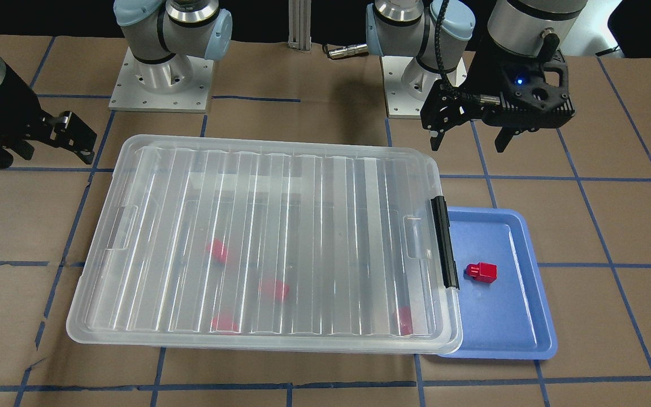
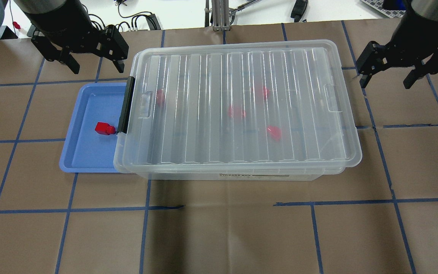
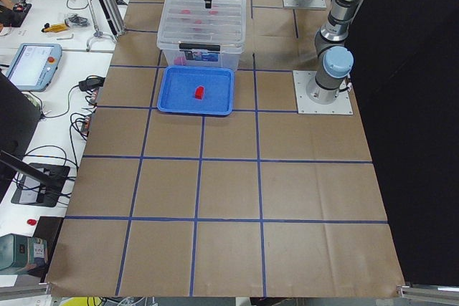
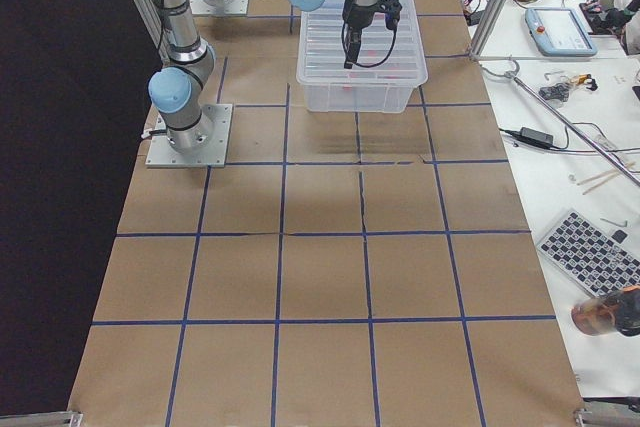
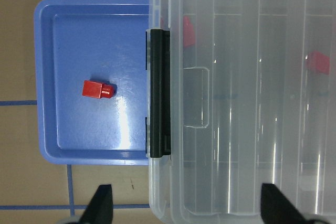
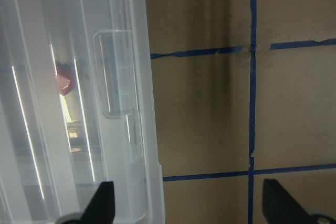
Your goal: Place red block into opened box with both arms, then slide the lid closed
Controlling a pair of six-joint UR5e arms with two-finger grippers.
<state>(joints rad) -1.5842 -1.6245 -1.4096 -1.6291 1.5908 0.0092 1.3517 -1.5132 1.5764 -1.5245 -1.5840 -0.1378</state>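
The ridged translucent lid (image 2: 242,76) lies over the clear box (image 2: 242,176) and covers it. Its black latch (image 2: 127,104) faces the blue tray (image 2: 86,152). Several red blocks (image 2: 237,112) show blurred through the lid. One red block (image 2: 104,128) (image 5: 97,89) lies alone on the tray beside the latch. My left gripper (image 2: 98,68) (image 1: 468,144) hangs open and empty above the table, behind the tray and the box's latch corner. My right gripper (image 2: 385,82) (image 6: 189,205) is open and empty too, just off the box's other short end.
The lid's latch end overhangs the blue tray (image 1: 506,316). The two arm bases (image 1: 161,79) (image 1: 416,85) are bolted to the table behind the box. Brown paper with a blue tape grid covers the table. Benches with cables and tablets (image 3: 32,62) line the operators' side.
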